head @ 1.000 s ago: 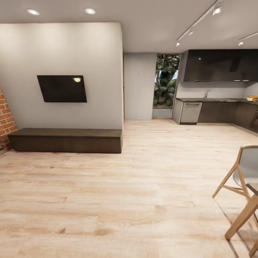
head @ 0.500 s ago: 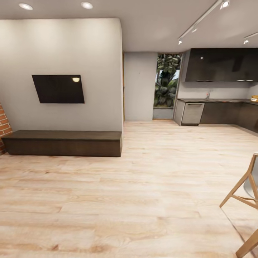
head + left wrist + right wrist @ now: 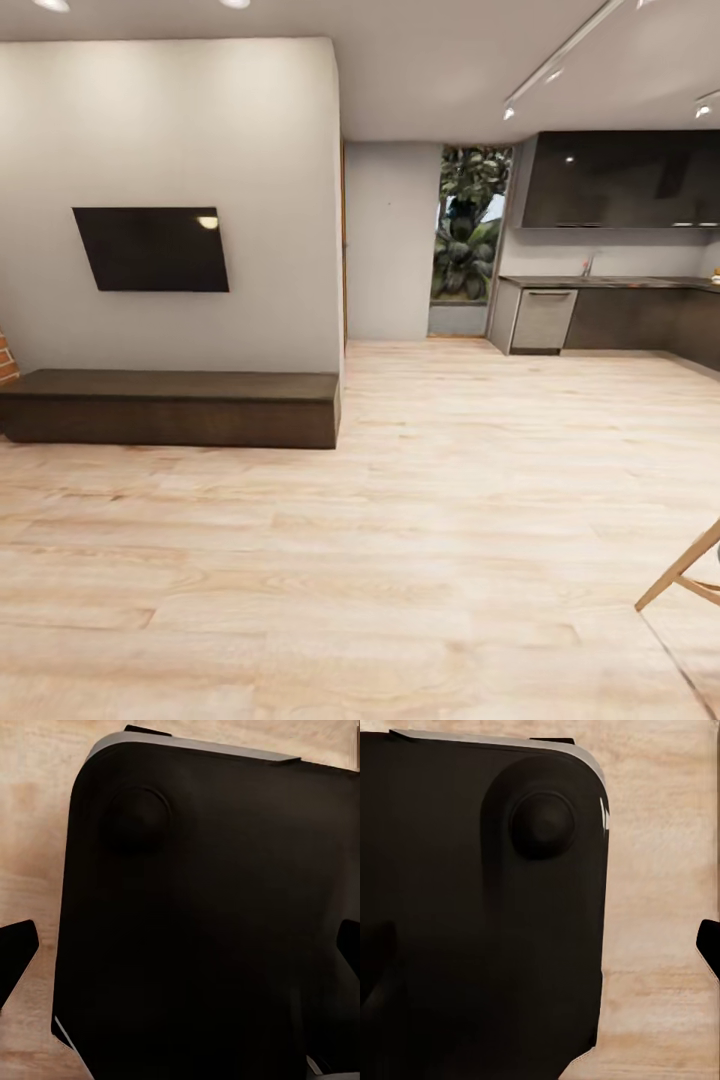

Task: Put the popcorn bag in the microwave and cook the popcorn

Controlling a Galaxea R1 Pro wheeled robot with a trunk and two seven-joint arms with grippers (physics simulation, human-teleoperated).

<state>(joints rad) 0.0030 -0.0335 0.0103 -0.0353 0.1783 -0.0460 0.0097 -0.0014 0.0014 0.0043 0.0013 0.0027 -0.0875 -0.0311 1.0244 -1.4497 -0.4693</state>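
The countertop (image 3: 612, 282) is a thin grey strip over dark cabinets in the kitchen, far off at the right of the head view. The popcorn bag and the microwave are out of view. In the left wrist view, my left gripper (image 3: 180, 952) hangs over the robot's black base, fingertips (image 3: 16, 958) wide apart with nothing between them. My right gripper (image 3: 540, 952) also hangs open above the base, one fingertip (image 3: 709, 945) showing against the wooden floor.
A wide light wooden floor (image 3: 420, 520) stretches toward the kitchen. A low dark bench (image 3: 175, 406) stands under a wall-mounted TV (image 3: 152, 249) at the left. A wooden chair leg (image 3: 685, 575) juts in at the lower right. A steel dishwasher front (image 3: 543, 320) stands at the counter's near end.
The whole head view has shifted: the camera has moved, the chair has slid mostly out at the lower right, and the brick wall has nearly left at the left edge.
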